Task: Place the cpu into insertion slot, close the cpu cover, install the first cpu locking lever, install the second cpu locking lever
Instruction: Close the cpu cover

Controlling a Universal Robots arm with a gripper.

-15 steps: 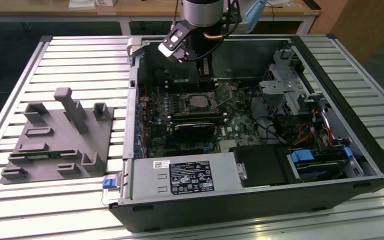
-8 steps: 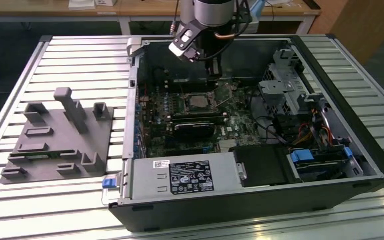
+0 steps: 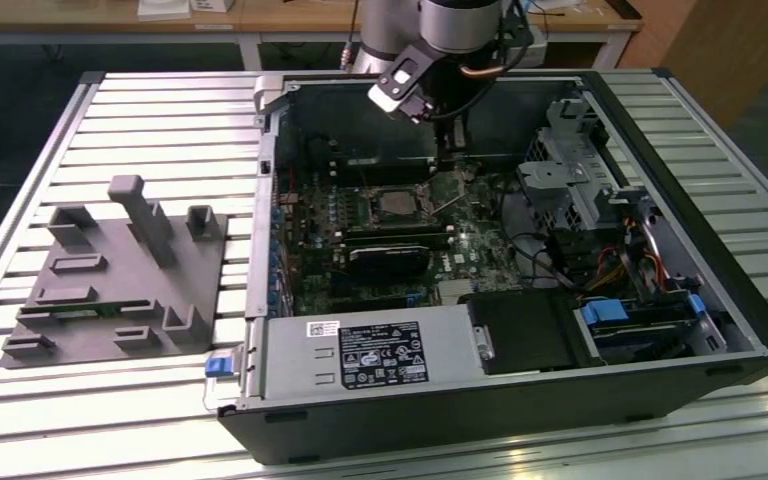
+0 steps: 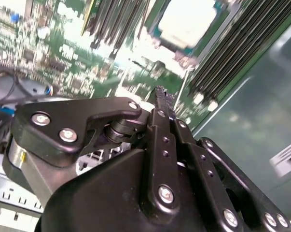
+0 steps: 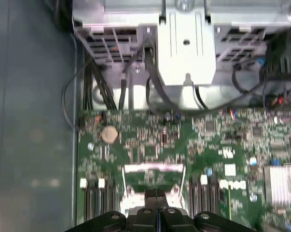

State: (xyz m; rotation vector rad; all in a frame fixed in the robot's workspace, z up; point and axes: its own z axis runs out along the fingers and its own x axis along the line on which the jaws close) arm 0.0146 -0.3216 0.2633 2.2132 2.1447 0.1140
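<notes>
Sitting in the slot (image 3: 416,190) at the middle of the green board (image 3: 484,250), the cpu (image 3: 394,205) looks placed. The cover (image 3: 369,204) seems to lie flat around it, though that is hard to confirm. One thin lever (image 3: 455,198) stands raised at the exterior view's right of the slot, so latching looks unfinished. Above the board by that lever hangs the gripper (image 3: 444,152), fingers pressed together, gripping nothing visible.

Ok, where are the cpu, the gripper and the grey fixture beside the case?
cpu (image 3: 395,204), exterior view, centre of its metal top.
gripper (image 5: 156,193), first wrist view, where its shut fingertips meet.
grey fixture (image 3: 120,282), exterior view, its flat base plate.
</notes>
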